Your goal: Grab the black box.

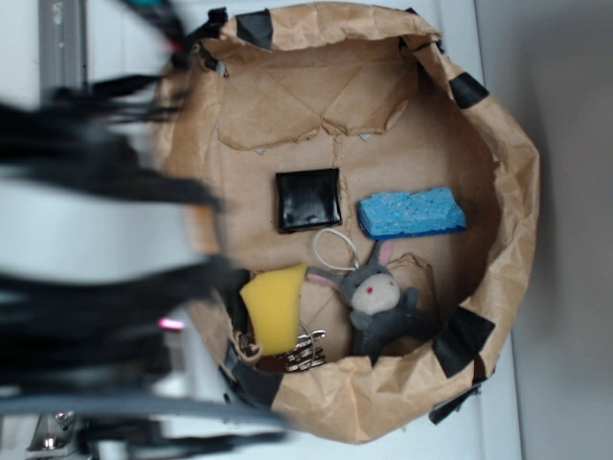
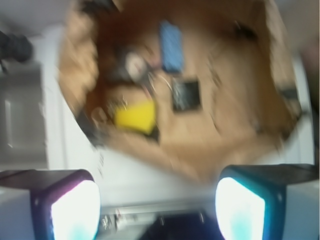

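You're looking at a brown paper bin (image 1: pixel 508 192) patched with black tape (image 1: pixel 464 337) — on its floor lie 5 things: the black box (image 1: pixel 308 199) near the middle, a blue sponge (image 1: pixel 412 213) just beside it, a yellow sponge (image 1: pixel 274 307), a grey stuffed rabbit (image 1: pixel 378 299), and metal clips (image 1: pixel 305 353) at the rim.

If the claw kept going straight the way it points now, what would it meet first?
Probably the near rim of the brown paper bag, not the black box further in; blur makes depth unclear. The claw is open.
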`<state>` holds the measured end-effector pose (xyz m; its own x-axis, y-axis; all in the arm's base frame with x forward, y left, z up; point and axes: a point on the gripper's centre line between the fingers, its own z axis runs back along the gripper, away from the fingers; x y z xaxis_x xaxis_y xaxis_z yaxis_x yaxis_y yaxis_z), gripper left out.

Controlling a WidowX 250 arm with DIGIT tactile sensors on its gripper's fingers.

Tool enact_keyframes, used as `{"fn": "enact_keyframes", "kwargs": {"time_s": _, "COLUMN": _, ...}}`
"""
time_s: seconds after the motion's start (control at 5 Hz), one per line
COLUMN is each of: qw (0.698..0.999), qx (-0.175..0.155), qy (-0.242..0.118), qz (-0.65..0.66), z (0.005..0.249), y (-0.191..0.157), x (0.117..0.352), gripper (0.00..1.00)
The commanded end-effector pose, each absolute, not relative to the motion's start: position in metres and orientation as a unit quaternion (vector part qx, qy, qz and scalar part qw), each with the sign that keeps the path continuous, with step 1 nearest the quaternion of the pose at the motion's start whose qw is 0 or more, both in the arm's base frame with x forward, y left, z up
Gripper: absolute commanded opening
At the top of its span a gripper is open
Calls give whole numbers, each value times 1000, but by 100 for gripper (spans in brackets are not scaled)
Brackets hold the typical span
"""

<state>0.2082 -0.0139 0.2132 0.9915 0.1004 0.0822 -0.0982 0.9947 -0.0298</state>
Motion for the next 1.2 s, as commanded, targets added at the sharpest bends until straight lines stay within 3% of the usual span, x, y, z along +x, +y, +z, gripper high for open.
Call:
{"fn": "enact_keyframes", "kwargs": {"time_s": 0.0, "qw": 995, "qx": -14, "qy": -99, "qz": -24, "z": 185, "y": 11, "x": 243, "gripper": 100}}
{"fn": "enact_keyframes", "kwargs": {"time_s": 0.6, "qw": 995, "qx": -14, "qy": -99, "qz": -24, "z": 185, "y": 11, "x": 243, "gripper": 100}}
{"fn": "enact_keyframes", "kwargs": {"time_s": 0.8, "qw": 996, "qx": 21, "qy": -79, "qz": -21, "z": 150, "y": 20, "x": 266, "gripper": 100}}
{"fn": "enact_keyframes", "kwargs": {"time_s": 1.0, "qw": 997, "qx": 18, "qy": -65, "qz": -22, "z": 128, "y": 30, "x": 272, "gripper": 100}}
